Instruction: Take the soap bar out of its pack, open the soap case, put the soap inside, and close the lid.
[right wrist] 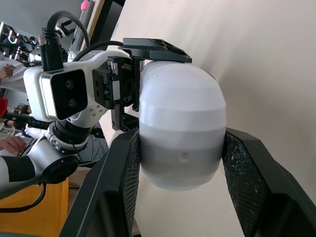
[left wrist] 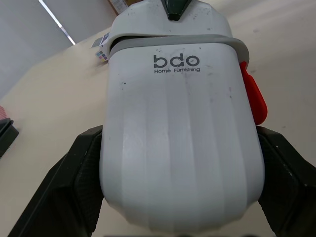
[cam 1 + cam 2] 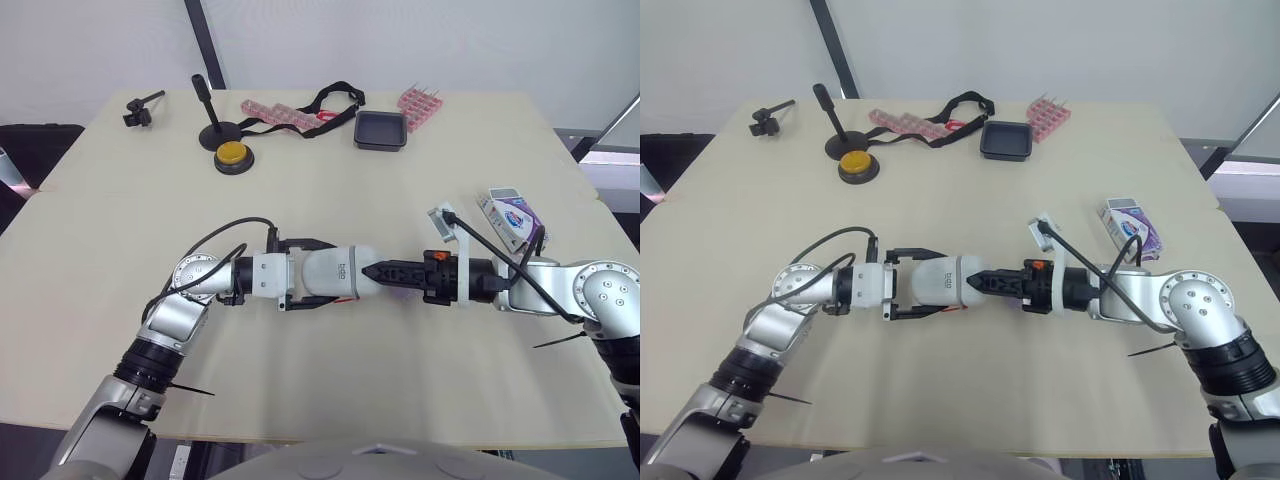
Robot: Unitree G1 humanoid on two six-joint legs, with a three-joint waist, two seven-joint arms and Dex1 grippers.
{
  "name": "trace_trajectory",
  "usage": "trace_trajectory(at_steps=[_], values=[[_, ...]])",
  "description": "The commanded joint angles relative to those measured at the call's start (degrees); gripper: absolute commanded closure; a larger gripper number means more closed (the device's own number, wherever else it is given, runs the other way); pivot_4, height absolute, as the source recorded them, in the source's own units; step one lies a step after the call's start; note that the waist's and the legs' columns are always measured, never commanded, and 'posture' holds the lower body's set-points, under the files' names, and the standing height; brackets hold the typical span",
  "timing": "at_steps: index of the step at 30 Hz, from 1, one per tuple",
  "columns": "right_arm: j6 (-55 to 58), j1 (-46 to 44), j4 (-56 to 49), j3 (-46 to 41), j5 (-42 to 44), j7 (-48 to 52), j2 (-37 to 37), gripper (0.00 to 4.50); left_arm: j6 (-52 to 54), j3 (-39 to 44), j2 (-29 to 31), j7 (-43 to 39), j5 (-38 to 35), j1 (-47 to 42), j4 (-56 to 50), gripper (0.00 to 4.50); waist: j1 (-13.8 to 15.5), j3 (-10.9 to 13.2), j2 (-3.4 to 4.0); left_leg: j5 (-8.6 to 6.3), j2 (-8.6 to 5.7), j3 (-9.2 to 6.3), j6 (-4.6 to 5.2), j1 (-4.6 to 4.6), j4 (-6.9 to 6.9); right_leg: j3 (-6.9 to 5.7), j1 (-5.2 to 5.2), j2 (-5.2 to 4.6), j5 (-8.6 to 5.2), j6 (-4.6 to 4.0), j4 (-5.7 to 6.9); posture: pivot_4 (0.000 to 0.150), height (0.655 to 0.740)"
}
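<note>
Head views: white soap case [image 3: 335, 272] lay lengthwise between the two arms, over the tabletop [image 3: 350, 200], nearer the front edge than the back and about midway between the side edges. It did not touch the surface.

Left gripper [image 3: 305, 273] was clamped on the case's rounded body end. Right gripper [image 3: 385, 272] held the opposite end. Seen from above, its fingers looked like one dark point.

Right wrist view showed more: one black finger [image 1: 116, 190] pressed on each side of the case, on its white lid.

Left wrist view showed the left fingers [image 2: 74, 182] set wide against both flanks, and a red tab [image 2: 254, 96] on the case's side. The head views barely showed that tab.

Writing: "bdo Home Furnishing" read clearly in the left wrist view; from the head, "bdo" alone. The soap pack [image 3: 510, 215], white and purple, lay near the right edge, well apart from the case. Its print was unreadable.

Along the back edge were a yellow button [image 3: 233, 156], a black tray [image 3: 381, 130] and a black strap [image 3: 325, 100].
</note>
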Motion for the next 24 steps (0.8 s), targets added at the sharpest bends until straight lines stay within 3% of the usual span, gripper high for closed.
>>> trace_trajectory(at_steps=[1,14,19,21,24], values=[[1.28,1.30,0.07,-1.45,-0.37,2.53,-0.82,2.51,-0.38,-0.25,-0.14,0.77,-0.81,0.14,-3.59,1.02,0.06,0.00,0.00,0.00,0.00,0.00,0.00,0.00,0.00,0.00,0.00,0.00,0.00,0.00,0.00,0.150,0.7291],[4.68,6.26,3.41,-7.44,1.63,7.80,-8.70,2.51,-0.69,-0.61,0.12,0.78,-0.72,0.24,-2.74,1.02,0.28,0.00,-0.01,0.00,0.00,0.00,0.01,0.00,-0.01,0.01,0.00,-0.01,0.00,-0.01,-0.04,0.150,0.7291],[7.68,8.50,4.45,-14.61,1.11,12.59,-16.98,2.51,-0.28,-0.49,0.41,0.61,-0.62,-0.31,-1.80,1.02,0.70,0.01,-0.01,0.00,-0.01,0.01,0.02,-0.01,-0.03,0.02,0.00,-0.01,-0.01,-0.01,-0.08,0.150,0.7291],[9.11,8.40,5.71,-17.23,-1.53,15.45,-20.46,2.51,-0.18,-0.51,0.61,0.58,-0.64,-0.26,-1.73,1.02,0.71,0.02,-0.02,0.00,-0.01,0.01,0.02,0.00,-0.03,0.03,0.01,0.00,0.00,-0.01,-0.09,0.150,0.7291],[10.55,8.84,7.21,-18.83,-12.81,21.91,-26.42,2.51,-0.01,-0.63,0.79,0.48,-0.64,0.02,-1.66,1.02,0.86,0.02,-0.03,0.01,-0.01,0.01,0.04,0.00,-0.03,0.03,0.03,-0.01,-0.01,-0.02,-0.10,0.150,0.7291]])
